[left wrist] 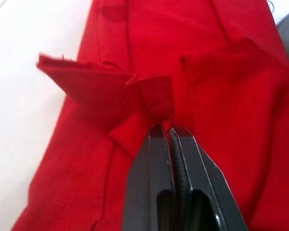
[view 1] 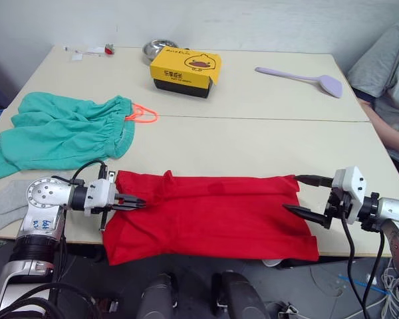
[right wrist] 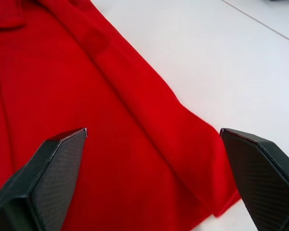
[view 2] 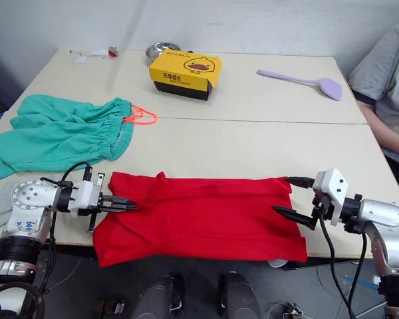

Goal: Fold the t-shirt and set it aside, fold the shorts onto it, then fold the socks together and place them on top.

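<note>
One t-shirt (view 1: pixel 213 216) | long axis left-right | left gripper (view 1: pixel 136 203) pinching it

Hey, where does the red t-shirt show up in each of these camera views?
Left eye: t-shirt along the near table edge.
Right eye: same place.
Left wrist: pinched by the left gripper.
Right wrist: under the open right gripper.
Shared landmark: the cream table.
</note>
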`<act>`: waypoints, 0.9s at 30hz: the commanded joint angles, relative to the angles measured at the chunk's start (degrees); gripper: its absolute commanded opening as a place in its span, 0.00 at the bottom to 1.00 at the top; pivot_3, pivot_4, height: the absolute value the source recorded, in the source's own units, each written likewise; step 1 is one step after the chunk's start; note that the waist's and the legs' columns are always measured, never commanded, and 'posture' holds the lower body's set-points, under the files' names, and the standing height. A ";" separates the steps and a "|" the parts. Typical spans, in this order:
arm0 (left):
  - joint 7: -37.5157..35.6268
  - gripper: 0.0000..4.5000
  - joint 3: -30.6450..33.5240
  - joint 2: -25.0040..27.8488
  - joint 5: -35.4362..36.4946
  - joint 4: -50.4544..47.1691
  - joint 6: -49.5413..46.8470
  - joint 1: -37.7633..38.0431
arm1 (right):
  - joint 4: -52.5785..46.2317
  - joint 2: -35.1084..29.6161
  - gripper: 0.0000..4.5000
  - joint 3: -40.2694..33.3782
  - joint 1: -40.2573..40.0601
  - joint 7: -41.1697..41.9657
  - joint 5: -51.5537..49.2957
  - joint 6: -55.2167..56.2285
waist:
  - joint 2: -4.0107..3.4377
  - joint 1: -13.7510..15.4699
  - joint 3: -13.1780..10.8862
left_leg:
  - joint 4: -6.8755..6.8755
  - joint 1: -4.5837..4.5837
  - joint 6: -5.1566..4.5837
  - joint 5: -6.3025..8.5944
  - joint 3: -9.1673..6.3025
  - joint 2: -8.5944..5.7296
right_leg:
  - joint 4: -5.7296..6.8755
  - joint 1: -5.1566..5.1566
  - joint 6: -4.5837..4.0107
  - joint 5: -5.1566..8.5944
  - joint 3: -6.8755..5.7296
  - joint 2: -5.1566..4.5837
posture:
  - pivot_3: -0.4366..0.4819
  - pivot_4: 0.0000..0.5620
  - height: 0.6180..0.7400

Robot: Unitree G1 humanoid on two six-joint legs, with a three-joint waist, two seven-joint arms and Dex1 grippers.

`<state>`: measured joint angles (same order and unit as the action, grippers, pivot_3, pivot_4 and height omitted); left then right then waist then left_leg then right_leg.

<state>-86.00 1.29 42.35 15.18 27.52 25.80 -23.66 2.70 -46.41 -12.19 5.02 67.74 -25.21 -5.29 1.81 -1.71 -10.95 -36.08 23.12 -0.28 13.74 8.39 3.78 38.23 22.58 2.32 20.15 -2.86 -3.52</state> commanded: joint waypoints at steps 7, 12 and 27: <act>-2.01 0.56 1.70 3.29 4.90 -3.11 -4.85 0.91 | 2.55 0.53 1.00 -1.32 -1.40 1.11 0.14 4.03 | 0.00 -0.06 0.00 | -0.02 0.00 -0.02 0.01 0.00 0.00 | 0.04 0.00 0.01 0.00 0.00 0.01 | 0.48 0.27 1.00; -1.13 0.94 3.04 5.61 7.85 -6.33 -10.83 1.27 | 3.85 0.53 1.00 -1.49 -1.84 1.47 0.13 5.30 | 0.00 -0.04 0.00 | 0.00 -0.01 -0.02 0.01 0.00 0.01 | 0.03 0.00 0.01 0.00 0.00 0.01 | 0.48 0.27 1.00; 32.66 0.99 0.26 0.40 11.17 -36.29 -61.52 4.76 | 2.49 1.42 1.00 -1.26 -2.34 0.82 -0.11 4.87 | -0.01 -0.12 -0.01 | -0.02 -0.03 0.05 -0.09 -0.04 -0.01 | 0.07 -0.05 0.09 -0.04 0.04 0.03 | 0.48 0.27 1.00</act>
<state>-54.75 1.56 42.46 26.07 -4.39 -33.18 -19.40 6.80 -45.02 -12.18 2.92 68.51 -24.58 -1.06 1.80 -1.83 -10.96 -36.10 23.09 -0.16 13.61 8.35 3.77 38.29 22.54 2.40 20.11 -2.82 -3.49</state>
